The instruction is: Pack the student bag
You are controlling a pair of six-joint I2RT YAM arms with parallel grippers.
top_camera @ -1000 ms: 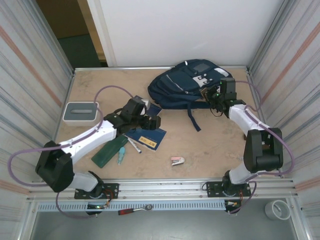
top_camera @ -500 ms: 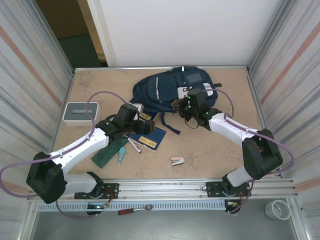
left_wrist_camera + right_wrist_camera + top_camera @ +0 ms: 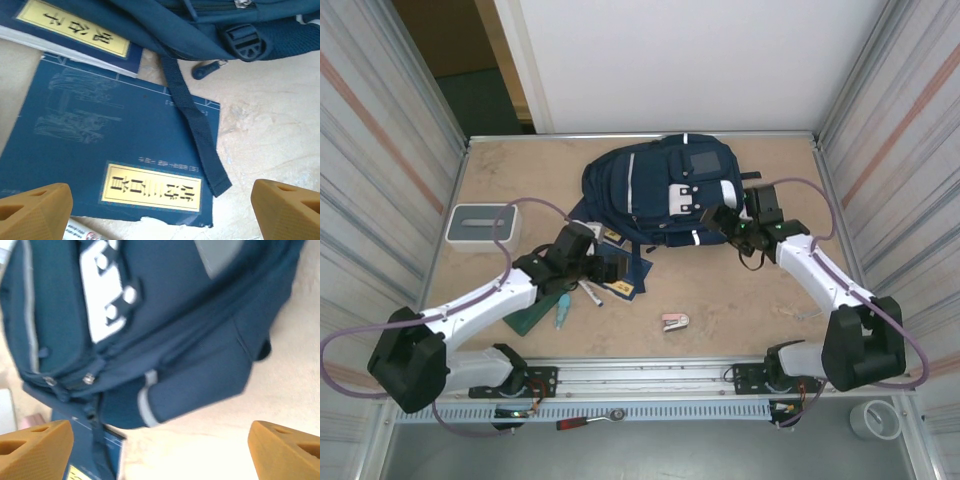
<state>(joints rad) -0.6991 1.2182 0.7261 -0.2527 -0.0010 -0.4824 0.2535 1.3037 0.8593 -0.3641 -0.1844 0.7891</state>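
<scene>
Backpack is seen lying flat, front up, at the far middle of the table, its length judged to run roughly from left to right. Just beside its right edge the right gripper is held, jaws spread wide and empty, so that arm is judged nearer. The left gripper, equally wide and empty, is poised over blue books by the near-left corner. Navy cloth, white stripes, a white patch and a small grey panel are shown.
</scene>
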